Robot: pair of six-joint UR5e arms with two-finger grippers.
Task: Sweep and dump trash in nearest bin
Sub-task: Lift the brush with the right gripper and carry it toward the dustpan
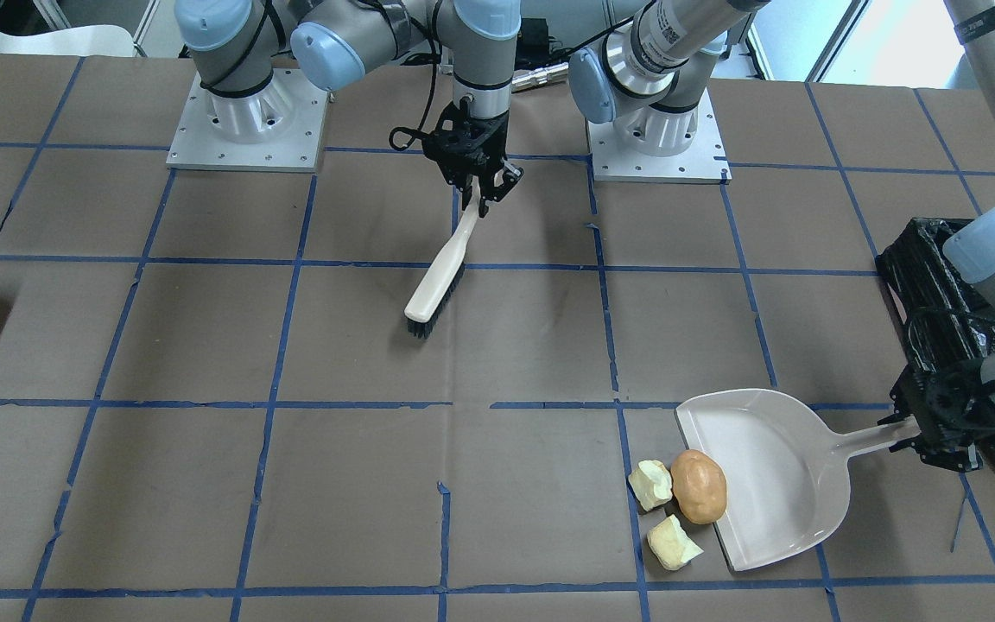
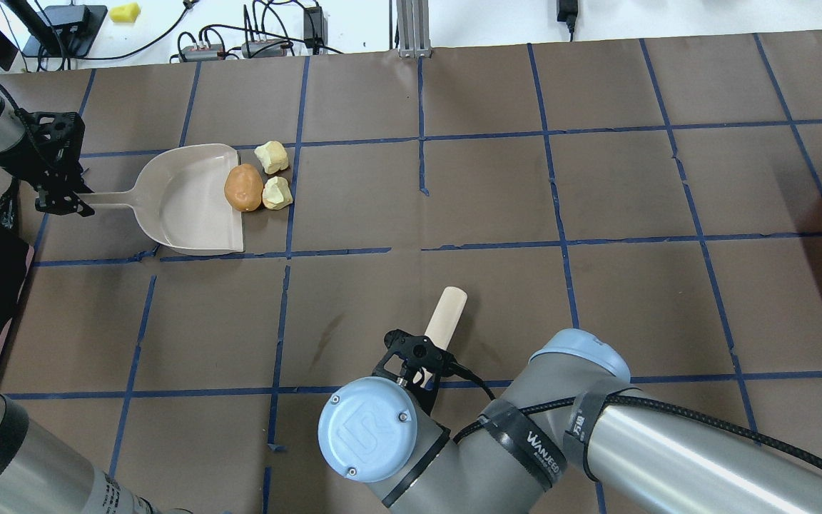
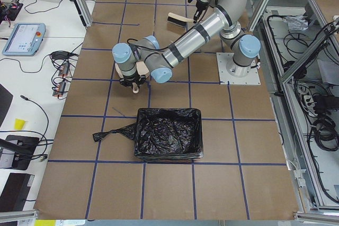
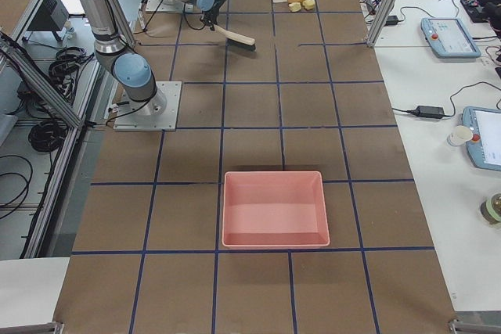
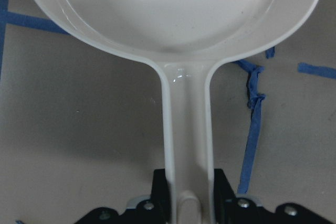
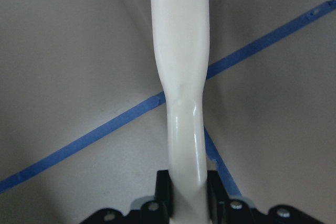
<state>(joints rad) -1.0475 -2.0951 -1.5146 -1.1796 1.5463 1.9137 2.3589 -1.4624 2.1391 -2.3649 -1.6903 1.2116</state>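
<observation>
Clamps left end effector (image 1: 916, 432) on dustpan (image 1: 765, 466) handle, right end effector (image 1: 484, 194) on brush (image 1: 441, 281) handle, facing probably light, roll-prone trash (image 1: 699, 485) at the dustpan's lip on the tabletop (image 1: 204, 345), best pushed low with bristles.

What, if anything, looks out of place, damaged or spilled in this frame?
Nothing is spilled. The blue tape is torn and curling beside the dustpan handle, and a flap of the bin liner trails onto the table. One stray yellow chunk lies beyond the table's far edge.
</observation>
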